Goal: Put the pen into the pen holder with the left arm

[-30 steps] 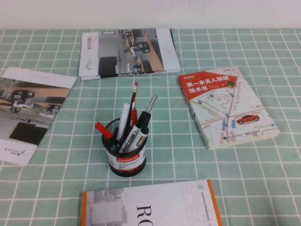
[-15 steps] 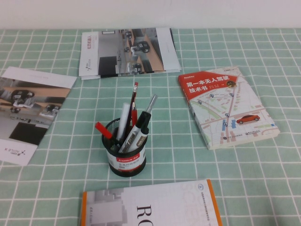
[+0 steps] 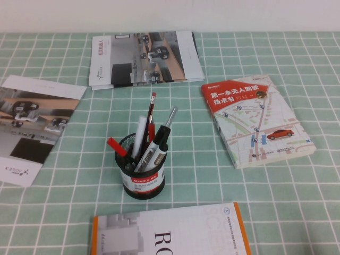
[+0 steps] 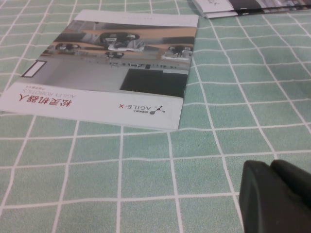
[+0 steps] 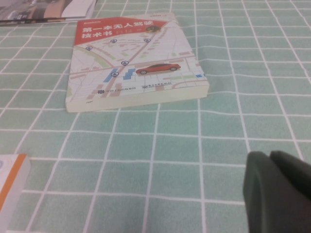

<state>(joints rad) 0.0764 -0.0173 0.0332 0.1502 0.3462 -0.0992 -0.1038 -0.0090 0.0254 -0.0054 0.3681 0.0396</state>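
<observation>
Black wire mesh makes up the small round pen holder with its red-and-white label, and the short thick white marker with black cap and black end is seen standing tilted inside it among other pens, on the green checked tablecloth. The left gripper is seen low over the cloth near a grey brochure, its black fingers pressed together. The right gripper is seen near a red-topped map book, fingers also pressed together.
</observation>
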